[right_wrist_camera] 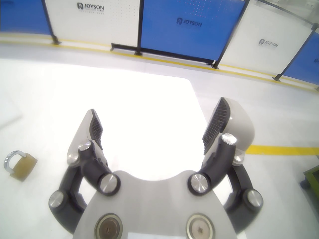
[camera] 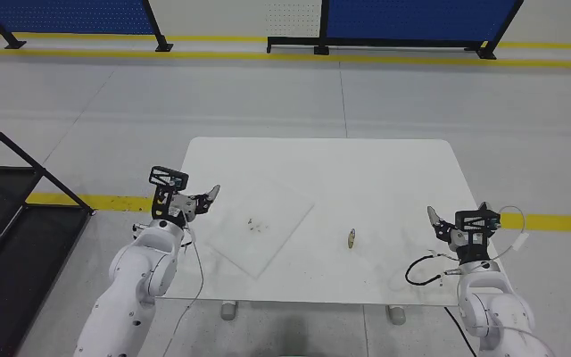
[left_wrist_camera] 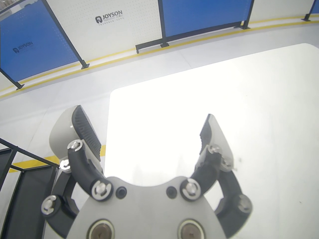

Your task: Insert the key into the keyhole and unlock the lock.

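The white surface (camera: 375,170) carries a pale flat sheet (camera: 277,210) on its left half. The sheet is turned at an angle, with one corner close to the front edge.

The left gripper (camera: 200,197) hangs at the left edge. Its own wrist view shows the left gripper (left_wrist_camera: 144,123) spread wide with nothing between the ribbed pads (left_wrist_camera: 86,130), one finger over the floor and the other over the surface.

The right gripper (camera: 457,216) hangs at the right edge, toward the front-right corner. In its wrist view the right gripper (right_wrist_camera: 157,115) is also spread wide, holding and touching nothing, and it straddles that edge the same way.

The padlock (camera: 351,237) lies a little to the front and right of the middle, clear of the sheet and well apart from both grippers. The right wrist view adds detail: the padlock (right_wrist_camera: 22,166) has a brass body and a silver shackle and lies flat.

From above, a small dark object (camera: 257,224) rests on the sheet; it is too small to identify.
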Controlling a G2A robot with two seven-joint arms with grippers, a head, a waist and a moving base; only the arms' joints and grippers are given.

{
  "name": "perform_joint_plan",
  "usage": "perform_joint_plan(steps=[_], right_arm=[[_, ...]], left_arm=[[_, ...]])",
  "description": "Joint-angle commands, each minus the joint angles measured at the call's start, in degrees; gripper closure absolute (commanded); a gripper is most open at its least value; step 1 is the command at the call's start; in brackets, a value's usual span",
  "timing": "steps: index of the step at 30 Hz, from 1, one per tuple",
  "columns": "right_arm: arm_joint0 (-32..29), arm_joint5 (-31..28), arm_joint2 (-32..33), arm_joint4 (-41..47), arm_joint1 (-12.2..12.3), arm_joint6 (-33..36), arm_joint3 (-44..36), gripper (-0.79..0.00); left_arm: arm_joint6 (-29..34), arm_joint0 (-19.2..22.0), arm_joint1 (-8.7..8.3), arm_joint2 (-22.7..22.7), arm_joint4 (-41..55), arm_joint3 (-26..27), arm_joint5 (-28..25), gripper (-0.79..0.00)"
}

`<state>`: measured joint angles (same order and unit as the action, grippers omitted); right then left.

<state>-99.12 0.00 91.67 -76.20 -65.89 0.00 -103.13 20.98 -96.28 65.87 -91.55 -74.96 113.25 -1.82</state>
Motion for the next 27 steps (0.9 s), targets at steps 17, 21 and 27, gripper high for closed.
perform_joint_plan(steps=[17,21,27], right_arm=[[0.0,0.0,0.0,0.0,0.0,0.0,0.0,-0.785],[0.0,0.0,0.0,0.0,0.0,0.0,0.0,-0.785],[0.0,0.0,0.0,0.0,0.0,0.0,0.0,-0.785]], left_arm=[[40.7,15.3,0.84,10.9,5.2,2.7,4.8,-0.785],[44.9,17.6,1.29,13.5,5.3,1.3,8.7,-0.785],[50.7,20.6,1.83,16.7,5.0,-1.0,12.4,-0.785]])
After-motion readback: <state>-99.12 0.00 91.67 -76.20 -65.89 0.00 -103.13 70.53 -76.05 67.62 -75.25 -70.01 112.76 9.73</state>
